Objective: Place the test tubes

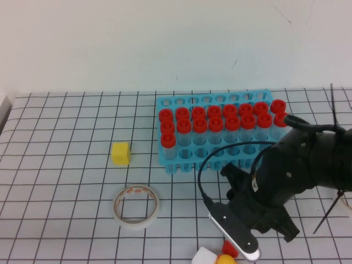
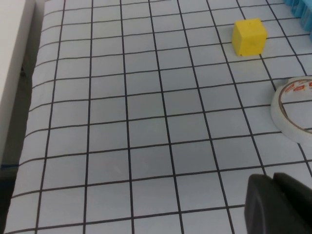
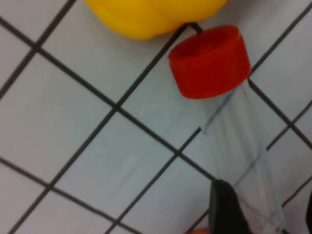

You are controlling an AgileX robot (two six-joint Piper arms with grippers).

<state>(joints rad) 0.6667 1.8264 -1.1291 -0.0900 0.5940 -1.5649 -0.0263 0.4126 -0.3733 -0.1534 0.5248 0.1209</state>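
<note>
While right gripper (image 3: 265, 217) straddles, spread, test tube (image 3: 234, 141) lying at worktop (image 1: 66, 165) front edge, off-centre squeeze could roll it against yellow toy (image 3: 151, 14); left gripper (image 2: 273, 185) pressed together over worktop left side.

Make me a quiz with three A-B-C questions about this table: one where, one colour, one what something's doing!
1. Where is the yellow cube? A) left of the blue rack B) on top of the rack C) in a gripper
2. What colour are the tube caps? A) green B) red C) white
3. How is the test tube under the right gripper? A) standing in a hole B) lifted up C) lying on the table
1 A: it sits on the grid beside the rack. 2 B: every cap is red. 3 C: it lies flat between the open jaws; the left gripper, shut, hangs over bare grid.
</note>
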